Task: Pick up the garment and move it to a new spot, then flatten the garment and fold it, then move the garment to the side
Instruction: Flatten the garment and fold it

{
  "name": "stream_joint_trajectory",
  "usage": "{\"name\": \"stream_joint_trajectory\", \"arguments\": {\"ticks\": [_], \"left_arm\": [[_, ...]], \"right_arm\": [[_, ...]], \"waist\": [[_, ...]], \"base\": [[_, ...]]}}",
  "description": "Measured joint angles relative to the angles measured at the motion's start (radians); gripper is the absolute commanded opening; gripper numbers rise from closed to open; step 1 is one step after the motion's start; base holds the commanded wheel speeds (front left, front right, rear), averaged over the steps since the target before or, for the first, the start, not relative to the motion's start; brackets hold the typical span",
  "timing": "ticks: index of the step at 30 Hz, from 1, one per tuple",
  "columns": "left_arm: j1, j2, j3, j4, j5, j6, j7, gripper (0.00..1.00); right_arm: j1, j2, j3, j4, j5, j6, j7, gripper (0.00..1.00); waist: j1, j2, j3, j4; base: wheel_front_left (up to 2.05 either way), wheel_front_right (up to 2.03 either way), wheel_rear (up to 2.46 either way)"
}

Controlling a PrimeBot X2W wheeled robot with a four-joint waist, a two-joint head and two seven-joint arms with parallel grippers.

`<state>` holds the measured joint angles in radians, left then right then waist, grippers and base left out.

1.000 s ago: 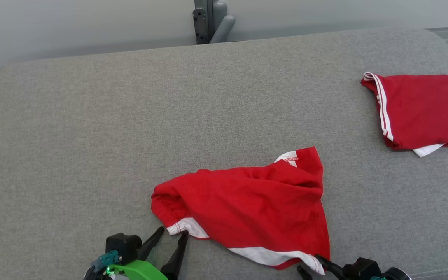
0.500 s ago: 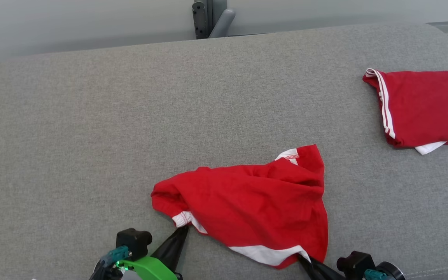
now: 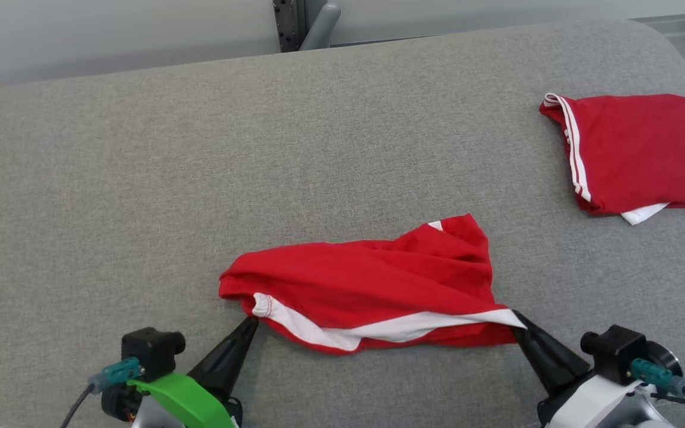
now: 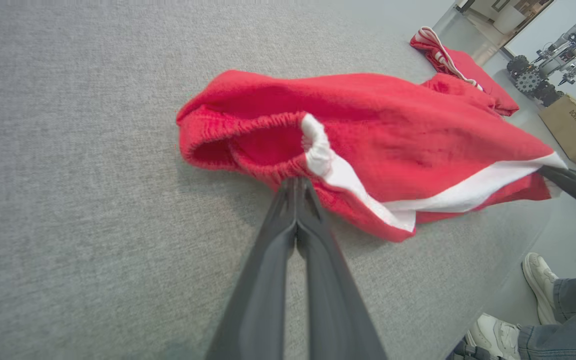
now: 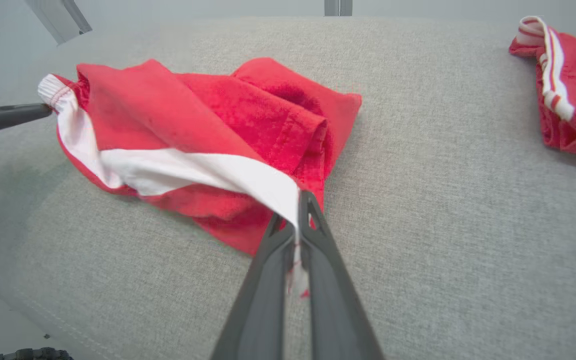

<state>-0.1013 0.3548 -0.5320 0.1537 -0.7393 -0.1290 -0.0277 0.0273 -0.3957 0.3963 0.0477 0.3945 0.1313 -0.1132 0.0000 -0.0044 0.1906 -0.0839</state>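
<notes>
Left wrist view, claw (image 4: 296, 181) pinching garment (image 4: 393, 135), shoes (image 4: 539, 277)

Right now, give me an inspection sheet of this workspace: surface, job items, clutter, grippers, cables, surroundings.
Surface: grey fabric pad, flat, carrying two garments.
Job's things: red shorts with white band, crumpled, stretched between both grippers.
Clutter: second red garment, white-striped, folded, far right, apart from the shorts.
Grippers: left gripper shut on the shorts' elastic waistband; right gripper shut on their white-banded corner.
Cables: teal-plugged cable at each wrist, clear of the cloth.
Surroundings: grey post behind the pad; person's shoes and cardboard box beside it.
</notes>
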Motion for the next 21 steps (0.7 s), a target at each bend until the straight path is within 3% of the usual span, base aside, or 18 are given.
{"name": "stream_joint_trajectory", "arguments": {"ticks": [7, 21], "left_arm": [[0.047, 0.066, 0.027, -0.094, -0.034, 0.010, 0.041, 0.00], [0.074, 0.062, 0.012, -0.117, -0.052, 0.026, 0.053, 0.00]], "right_arm": [[0.034, -0.028, -0.075, -0.087, 0.003, 0.000, 0.052, 0.00], [0.059, -0.030, -0.104, -0.113, 0.008, 0.000, 0.080, 0.00]], "waist": [[0.0000, 0.0000, 0.005, -0.009], [0.0000, 0.0000, -0.012, 0.007]], "base": [[0.00, 0.00, 0.00], [0.00, 0.00, 0.00]]}}
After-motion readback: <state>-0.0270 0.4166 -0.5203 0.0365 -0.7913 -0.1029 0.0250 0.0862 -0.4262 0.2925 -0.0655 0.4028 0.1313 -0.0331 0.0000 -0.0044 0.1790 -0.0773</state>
